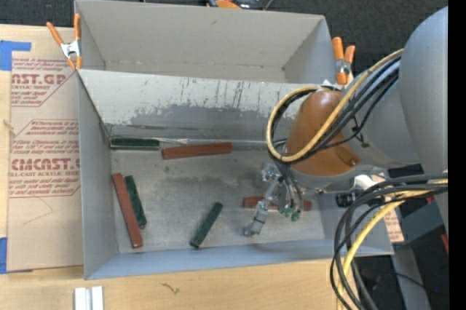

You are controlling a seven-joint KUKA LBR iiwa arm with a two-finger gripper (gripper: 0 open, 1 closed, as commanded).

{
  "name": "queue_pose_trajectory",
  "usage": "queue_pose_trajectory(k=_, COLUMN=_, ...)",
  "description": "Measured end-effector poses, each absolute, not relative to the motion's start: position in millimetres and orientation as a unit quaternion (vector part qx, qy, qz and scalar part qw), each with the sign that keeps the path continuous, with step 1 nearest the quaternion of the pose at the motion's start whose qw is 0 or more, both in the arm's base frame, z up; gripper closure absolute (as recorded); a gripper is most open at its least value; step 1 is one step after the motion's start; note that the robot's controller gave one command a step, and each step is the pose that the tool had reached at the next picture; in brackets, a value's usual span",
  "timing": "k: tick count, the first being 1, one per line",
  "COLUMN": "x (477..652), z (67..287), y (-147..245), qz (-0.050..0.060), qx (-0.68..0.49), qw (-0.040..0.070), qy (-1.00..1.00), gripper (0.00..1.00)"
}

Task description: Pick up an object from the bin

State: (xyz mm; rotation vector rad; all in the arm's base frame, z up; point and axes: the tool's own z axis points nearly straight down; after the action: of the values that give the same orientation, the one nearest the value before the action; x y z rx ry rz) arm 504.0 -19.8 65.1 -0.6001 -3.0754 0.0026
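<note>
Gripper [258, 221] sits low at the bin's [95, 156] near right, over a red-brown stick [250, 201] lying flat, with a green stick [206, 223] to its left; can't tell how wide the gripper is.

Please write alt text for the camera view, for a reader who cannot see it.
The gripper hangs low over a red-brown stick at the right of a grey bin. Elsewhere on the floor lie the back green stick and back red stick by the far wall, the left red stick and left green stick side by side, and the middle green stick.
</note>
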Motion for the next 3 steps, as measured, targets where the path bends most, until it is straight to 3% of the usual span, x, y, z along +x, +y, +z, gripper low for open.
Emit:
queue_pose_trajectory(k=1, x=506.8, z=69.9, y=-20.0, qz=0.000, qx=-0.192, qw=0.000, qy=-0.981, gripper=1.00)
queue_pose_trajectory(k=2, x=552.4, z=206.1, y=8.7, qz=-0.001, qx=-0.092, qw=-0.005, qy=-0.996, gripper=1.00)
queue_pose_trajectory(k=3, x=550.4, z=202.2, y=8.3, qz=0.000, qx=-0.093, qw=-0.001, qy=-0.996, gripper=0.00)
